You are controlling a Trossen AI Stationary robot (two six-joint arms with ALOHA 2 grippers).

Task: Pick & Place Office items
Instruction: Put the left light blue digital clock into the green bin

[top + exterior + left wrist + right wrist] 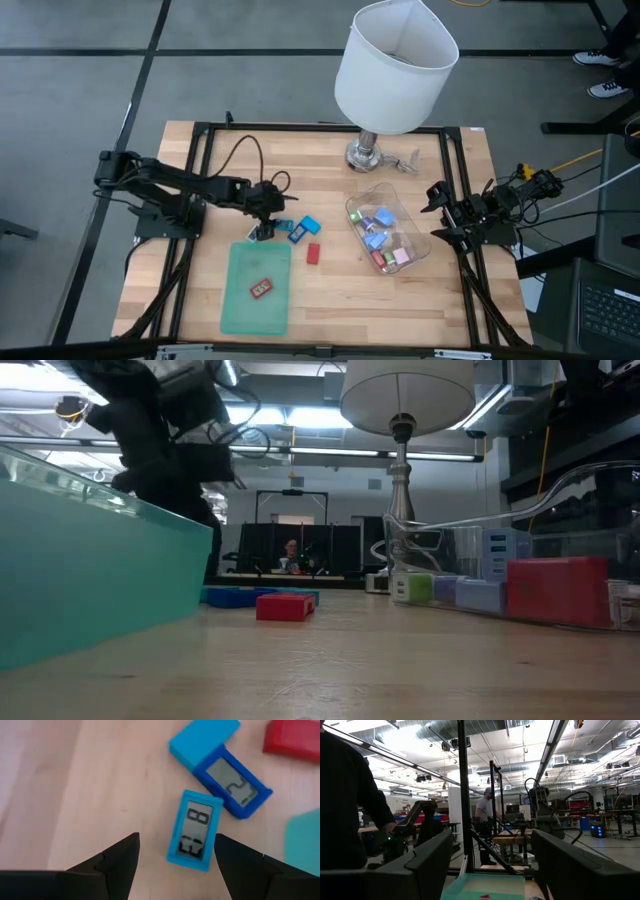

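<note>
My left gripper (pixel 262 230) (pixel 176 840) is open and points steeply down at the far right corner of the green tray (pixel 240 305). A light blue piece with a grey display (pixel 194 831) lies flat on the wood between its fingers, nearer one of them. Beyond it lie a dark blue display piece (pixel 235 787), a plain light blue piece (pixel 202 742) and a red piece (pixel 295 742) (pixel 313 253). One red item (pixel 262 289) lies in the tray. My right gripper (pixel 438 212) (pixel 491 837) waits open at the table's right edge, raised.
A clear plastic tub (pixel 388 238) right of centre holds several small coloured pieces. A lamp stands at the far middle on its metal base (pixel 368 155), its white shade (pixel 395 65) overhanging the table. Bare wood lies along the near edge. People show in the room behind.
</note>
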